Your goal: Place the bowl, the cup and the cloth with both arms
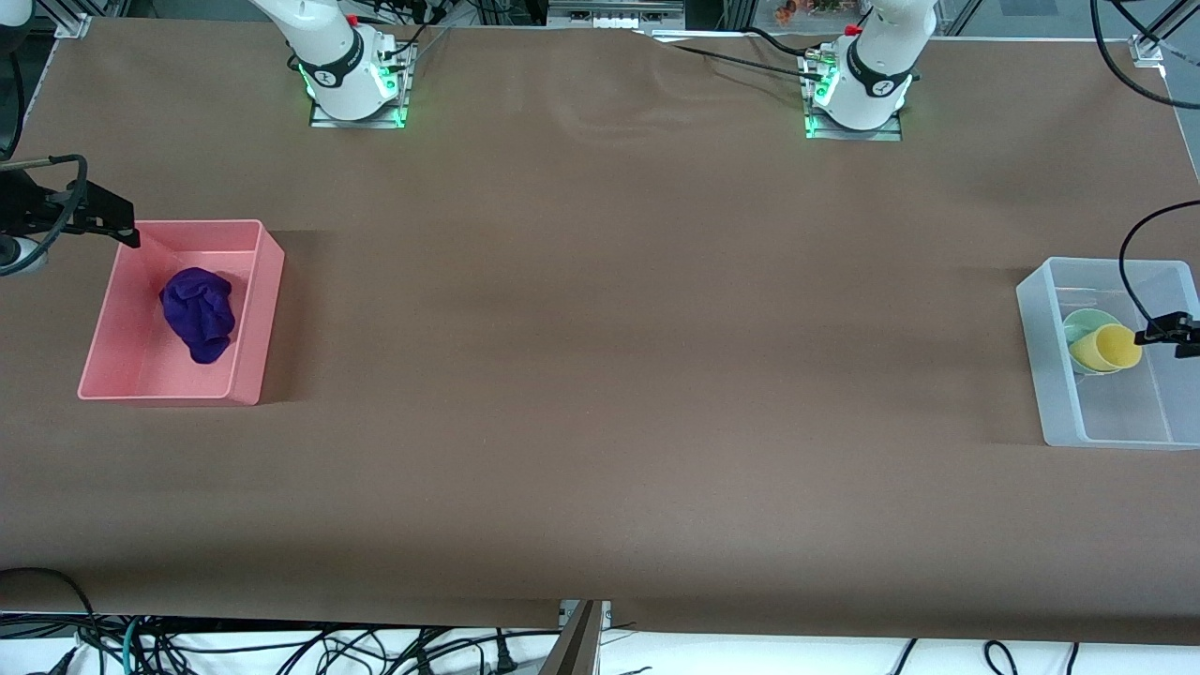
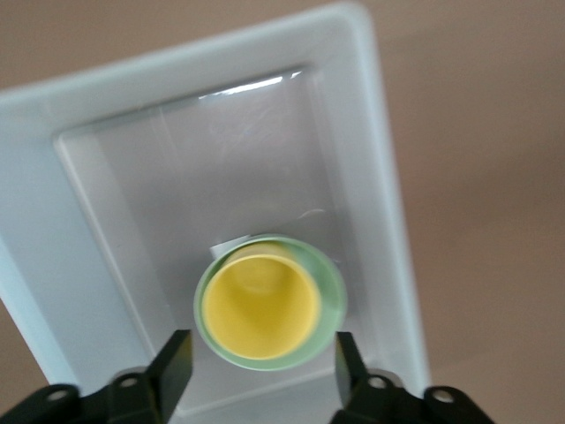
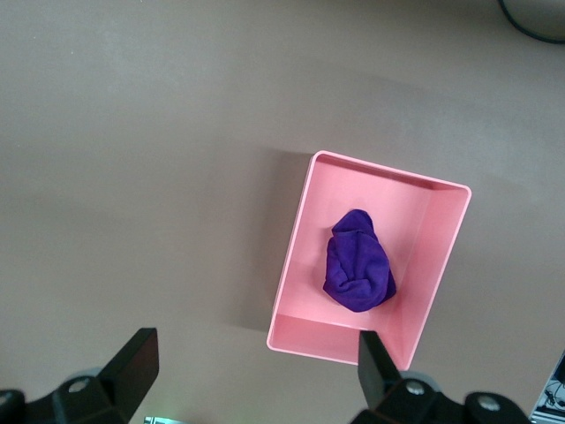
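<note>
**Cloth in the pink bin, cup nested in the bowl in the clear bin**

Front view: one cloth (image 1: 199, 313), a crumpled deep purple lump, lies in the pink bin (image 1: 255, 319) at the left of the frame, around the bin's middle. At the right edge of the frame stands one clear bin (image 1: 1041, 347), translucent and pale. In it sits one pale mint-green bowl (image 1: 1080, 325), and one bright yellow cup (image 1: 1106, 348) rests in the bowl, upright with its mouth up. The right gripper (image 1: 127, 232) hangs at the pink bin's upper left corner, at the frame's left edge; the left gripper (image 1: 1167, 331) hangs over the clear bin at the frame's right edge. The brown table (image 1: 619, 375) fills the rest of the frame. Counted: two bins, one cloth, one bowl, one cup.

Left wrist view: the cup (image 2: 260, 307) shows as a yellow disc ringed by the green rim of the bowl (image 2: 333, 287), low in the frame, inside the clear bin (image 2: 388, 230). The left gripper (image 2: 258, 367) is spread wide, its fingers at the bottom edge, apart from the bowl and holding nothing.

Right wrist view: the pink bin (image 3: 296, 256) sits right of centre with the cloth (image 3: 357, 274) bunched inside. The right gripper (image 3: 256, 362) is spread wide at the bottom edge and holds nothing.
</note>
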`<action>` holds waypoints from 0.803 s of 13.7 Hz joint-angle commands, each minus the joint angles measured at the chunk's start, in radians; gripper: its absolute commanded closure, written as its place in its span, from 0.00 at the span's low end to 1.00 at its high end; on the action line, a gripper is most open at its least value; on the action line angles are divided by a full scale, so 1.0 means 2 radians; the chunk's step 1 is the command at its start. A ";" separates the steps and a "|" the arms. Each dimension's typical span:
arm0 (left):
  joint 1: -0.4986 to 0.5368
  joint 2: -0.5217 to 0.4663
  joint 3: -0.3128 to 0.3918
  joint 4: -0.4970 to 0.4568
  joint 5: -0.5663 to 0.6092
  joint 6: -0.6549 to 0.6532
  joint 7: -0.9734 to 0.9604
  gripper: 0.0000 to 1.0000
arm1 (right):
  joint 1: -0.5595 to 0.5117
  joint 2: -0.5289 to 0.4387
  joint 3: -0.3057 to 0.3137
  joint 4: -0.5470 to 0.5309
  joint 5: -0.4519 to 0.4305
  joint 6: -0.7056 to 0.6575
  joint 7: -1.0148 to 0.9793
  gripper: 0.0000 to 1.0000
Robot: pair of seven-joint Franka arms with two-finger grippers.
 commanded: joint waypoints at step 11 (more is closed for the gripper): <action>-0.239 -0.225 -0.003 -0.079 -0.012 -0.148 -0.274 0.00 | -0.004 -0.001 0.002 0.001 0.005 0.001 -0.001 0.00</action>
